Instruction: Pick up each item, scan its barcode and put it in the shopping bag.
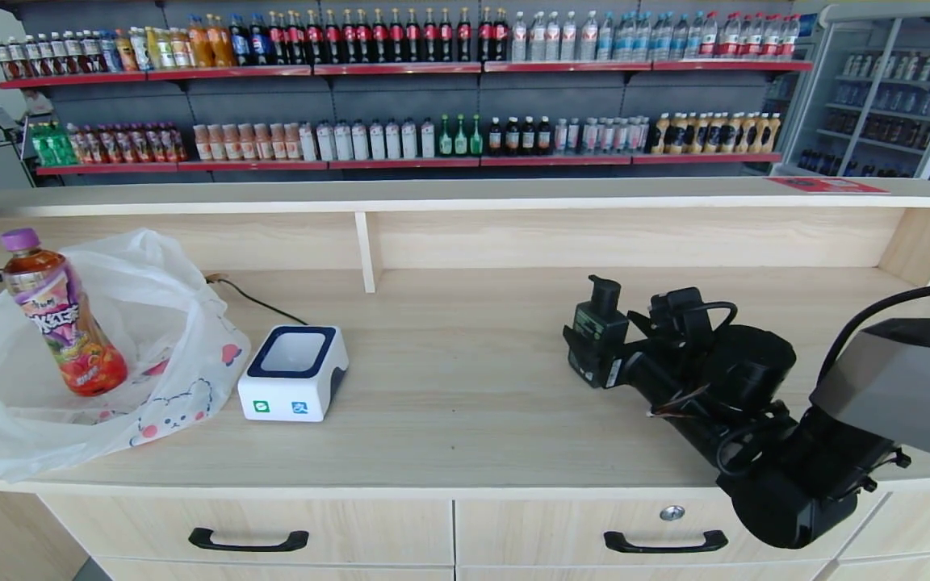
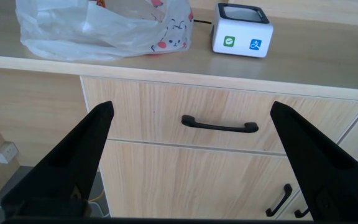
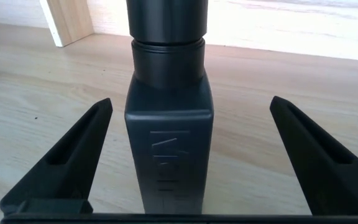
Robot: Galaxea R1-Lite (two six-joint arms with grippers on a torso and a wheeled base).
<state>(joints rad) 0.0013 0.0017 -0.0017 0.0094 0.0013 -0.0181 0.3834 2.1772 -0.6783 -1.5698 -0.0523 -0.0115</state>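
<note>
A dark, square-sided bottle [image 1: 594, 335] with a black cap sits on the wooden counter [image 1: 465, 420], right of centre. My right gripper [image 1: 625, 345] is at it, open, with a finger on either side of the bottle [image 3: 169, 130] and a gap on both sides in the right wrist view [image 3: 191, 104]. A white scanner box [image 1: 294, 373] with a dark blue rim stands left of centre. At the far left a white plastic shopping bag [image 1: 182, 323] holds a red tea bottle [image 1: 61, 323] with a purple cap. My left gripper [image 2: 191, 107] hangs open and empty above the level of the counter's front edge, facing the drawers.
A raised back ledge with a vertical divider [image 1: 365, 250] borders the counter's far side. A black cable [image 1: 259, 307] runs behind the scanner. Drawers with black handles [image 2: 219, 124] lie under the counter. Shelves of drinks [image 1: 400, 137] line the wall behind.
</note>
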